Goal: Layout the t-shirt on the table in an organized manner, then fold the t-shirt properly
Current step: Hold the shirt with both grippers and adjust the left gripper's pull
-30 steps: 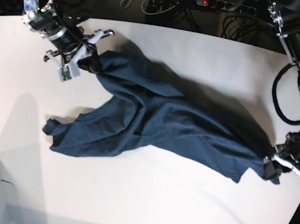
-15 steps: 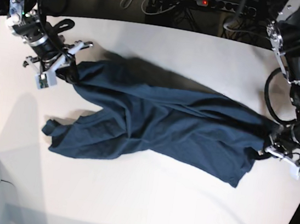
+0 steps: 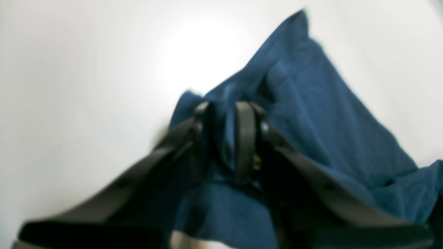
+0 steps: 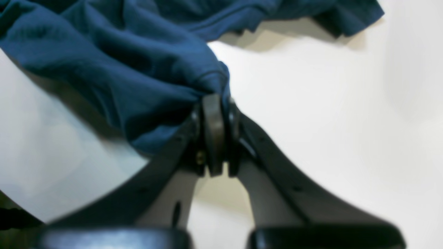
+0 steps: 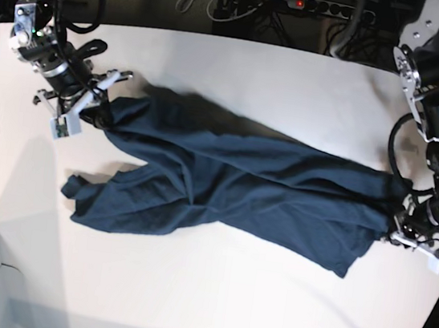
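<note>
The right gripper (image 4: 214, 103) is being kept pressed together on a bunched edge of the t-shirt (image 5: 233, 186). At the opposite end, the left gripper (image 3: 225, 114) is being seen with its jaws slightly parted, cloth lying between them; whether it is pinching cannot be told. The garment is being stretched between the arms across the table (image 5: 209, 300), wrinkled and twisted. Laying out is judged underway, folding not begun. Compared with a second earlier, the shirt is being pulled straighter and lying lower.
</note>
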